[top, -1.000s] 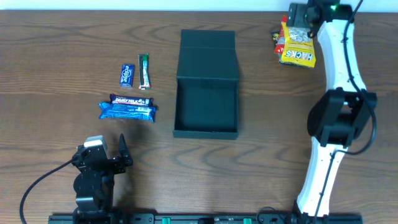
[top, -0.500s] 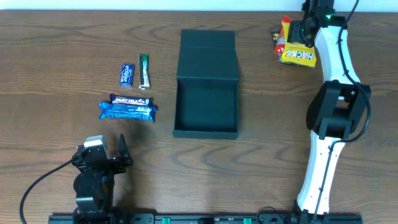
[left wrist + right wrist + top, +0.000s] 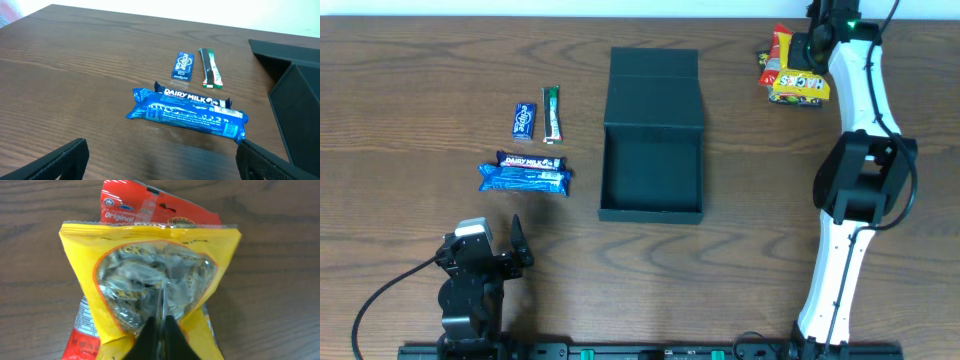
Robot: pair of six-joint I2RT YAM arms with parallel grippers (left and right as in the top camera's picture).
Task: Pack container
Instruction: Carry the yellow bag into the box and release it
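Yellow film is what has changed: the right arm's jaws (image 3: 162, 325), which stood apart above the yellow sweet bag (image 3: 798, 85) a second ago, have now come together on a fold of its front. In the right wrist view the film is drawn into a ridge running up from the fingertips. From overhead the bag has turned a little and looks more bunched than it did. Whether it has left the tabletop (image 3: 770, 250) yet, you cannot tell from these views.

A red packet (image 3: 150, 202) lies just behind the bag and partly under it. It looks free of the pinch, though it may drag along if the two cling together.

The container (image 3: 652, 170) has not moved. It sits mid-tabletop, well apart from the bag on the left arm's side, with its flap lid thrown back toward the far edge and nothing inside that you can see. So the grasp looks made, and the first item is probably ready to be lifted and carried across to the box. A pinch on thin film can slip, so watch for sagging as it rises.

The left arm's jaws (image 3: 162, 167) stay wide apart and hold nothing, parked at the near edge. Ahead of them lie the Dairy Milk bar (image 3: 192, 95), a blue wrapper (image 3: 185, 115), a small blue pack (image 3: 183, 65) and a green stick (image 3: 210, 74), all where they were.
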